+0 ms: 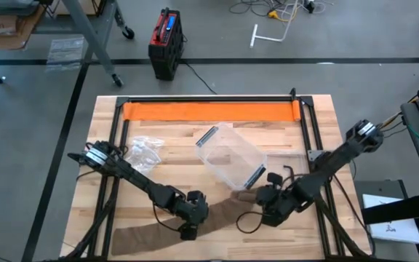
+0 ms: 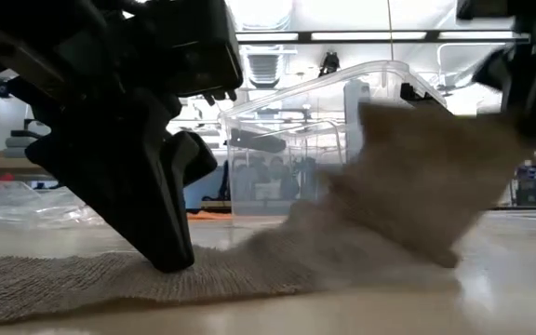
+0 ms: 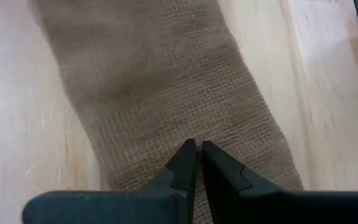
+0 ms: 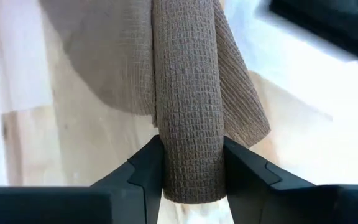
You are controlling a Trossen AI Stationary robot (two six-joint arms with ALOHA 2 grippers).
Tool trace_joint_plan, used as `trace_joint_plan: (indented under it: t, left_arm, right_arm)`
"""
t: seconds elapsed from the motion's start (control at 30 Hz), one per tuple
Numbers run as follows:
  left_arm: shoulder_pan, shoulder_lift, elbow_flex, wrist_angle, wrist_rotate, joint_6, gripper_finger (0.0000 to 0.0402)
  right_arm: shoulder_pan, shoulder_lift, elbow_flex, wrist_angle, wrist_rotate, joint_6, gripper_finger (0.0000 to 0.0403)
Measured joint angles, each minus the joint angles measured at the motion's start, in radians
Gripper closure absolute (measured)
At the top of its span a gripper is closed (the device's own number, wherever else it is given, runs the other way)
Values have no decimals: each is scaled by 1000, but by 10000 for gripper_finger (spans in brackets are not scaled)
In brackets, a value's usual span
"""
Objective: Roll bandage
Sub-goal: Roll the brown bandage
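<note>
At table front, bandage [image 1: 228,207] is being pinned by shut L gripper [image 3: 197,155], rolled end being clenched by R gripper [image 4: 190,168]; roll could be loosened if tension drops.

Two dark jointed arms, black cables, each claw [image 3: 197,163] matte black.

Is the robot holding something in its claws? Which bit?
Yes. The right gripper squeezes the rolled-up end of the brown woven bandage between its fingers. The left gripper, shut, presses its tips on the flat part and holds nothing.
</note>
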Motion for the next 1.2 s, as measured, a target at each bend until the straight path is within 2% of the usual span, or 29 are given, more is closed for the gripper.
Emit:
trace_joint_plan:
  t: [0.27,0.53,0.67,0.87,1.03,1.2]
  left_arm:
    - [0,0,0,-3,1,-8,381]
    - [0,5,1,-4,1,-9,381]
    - [0,7,5,-9,8,-12,381]
    - [1,7,6,-11,8,-12,381]
    - [1,8,5,-11,9,-15,381]
    - [2,8,10,-14,10,-30,381]
  right_arm:
    - [0,-242,83,-125,-31,-15,276]
    - [0,-443,211,-296,-11,6,281]
    - [-1,-515,273,-335,46,-25,278]
    - [0,-587,354,-335,141,-89,277]
    - [0,-600,393,-333,145,-107,283]
    - [0,-575,373,-345,146,-78,277]
